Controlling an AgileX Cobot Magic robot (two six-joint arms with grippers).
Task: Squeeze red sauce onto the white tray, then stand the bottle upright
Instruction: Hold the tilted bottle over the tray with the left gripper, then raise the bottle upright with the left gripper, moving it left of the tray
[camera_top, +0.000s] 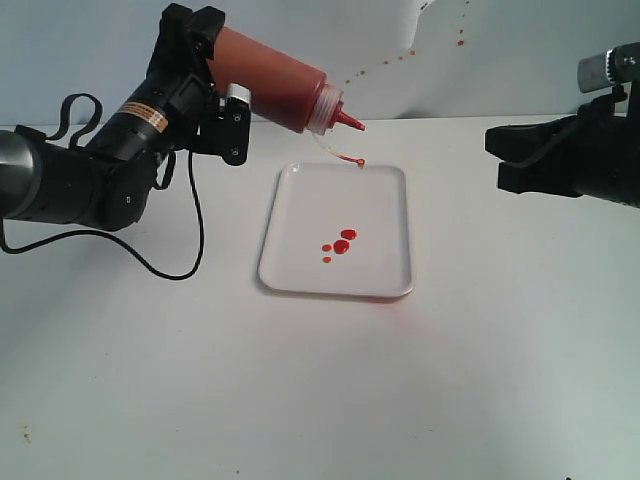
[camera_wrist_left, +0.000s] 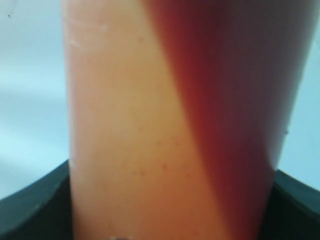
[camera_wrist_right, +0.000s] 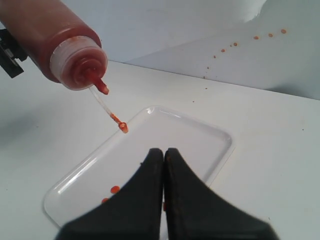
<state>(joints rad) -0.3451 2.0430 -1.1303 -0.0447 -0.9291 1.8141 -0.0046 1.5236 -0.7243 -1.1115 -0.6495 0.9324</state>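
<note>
My left gripper (camera_top: 205, 85) is shut on the bottle (camera_top: 270, 78), held tilted above the table with its nozzle (camera_top: 350, 121) pointing down and right toward the far edge of the white tray (camera_top: 300, 275). The tethered cap (camera_top: 360, 161) dangles over the tray's far rim. Several drops of red sauce (camera_top: 341, 245) lie in the middle of the tray. The bottle's wall (camera_wrist_left: 165, 125) fills the left wrist view. My right gripper (camera_top: 500, 155) hovers shut and holding nothing to the right of the tray; in its own view the fingertips (camera_wrist_right: 156, 152) meet above the tray (camera_wrist_right: 200, 135).
A pale backdrop (camera_top: 500, 60) rises behind the white table, flecked with small brown-red specks (camera_top: 400, 58). A black cable (camera_top: 190, 240) hangs in a loop from my left arm, left of the tray. Two tiny specks (camera_top: 24, 432) mark the table's near left.
</note>
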